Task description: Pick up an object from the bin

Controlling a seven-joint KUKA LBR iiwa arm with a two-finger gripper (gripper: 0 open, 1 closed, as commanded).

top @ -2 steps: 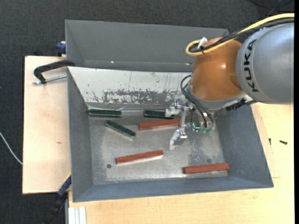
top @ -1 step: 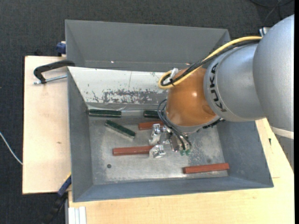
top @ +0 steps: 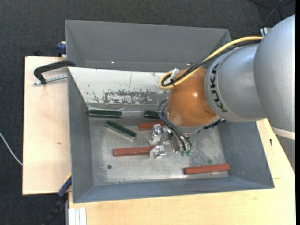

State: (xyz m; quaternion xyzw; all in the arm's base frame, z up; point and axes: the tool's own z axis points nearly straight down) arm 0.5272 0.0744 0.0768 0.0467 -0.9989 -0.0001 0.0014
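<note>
**Grey metal bin [top: 78,139] seen from above, with the arm entering from the right.**

Items, left to right:

- **Back-left green bar [top: 105,112]:** a dark green flat bar. It lies level along the foot of the rear wall at the left of the floor.
- **Dark spot [top: 109,167]:** a small spot on the floor towards the front left, well apart from every bar.
- **Tilted green bar [top: 121,129]:** a second dark green bar, just in front of the first. It slants down to the right.
- **Long red-brown bar [top: 132,151]:** lies almost level across the middle of the floor. Its right end meets the gripper [top: 158,143].
- **Short red-brown bar [top: 147,126]:** lies behind the long one. Its right part is hidden under the gripper.
- **Rear green bar [top: 152,114]:** a third dark green bar near the rear wall, partly covered by the wrist.

The gripper, a cluster of bright metal parts, stands low over the floor's centre, at the right end of the long red-brown bar. Whether the gripper is open, closed or gripping that bar cannot be told.

- **Orange cover [top: 187,102]:** sits above the gripper, with a yellow cable [top: 225,48] looping off it.
- **Grey arm [top: 253,78]:** follows the orange cover to the right.
- **Green bit [top: 187,150]:** shows just right of the gripper. Whether it is a loose thing or a robot part cannot be told.
- **Front-right red-brown bar [top: 206,169]:** lies near the front wall, apart from the gripper.
</note>
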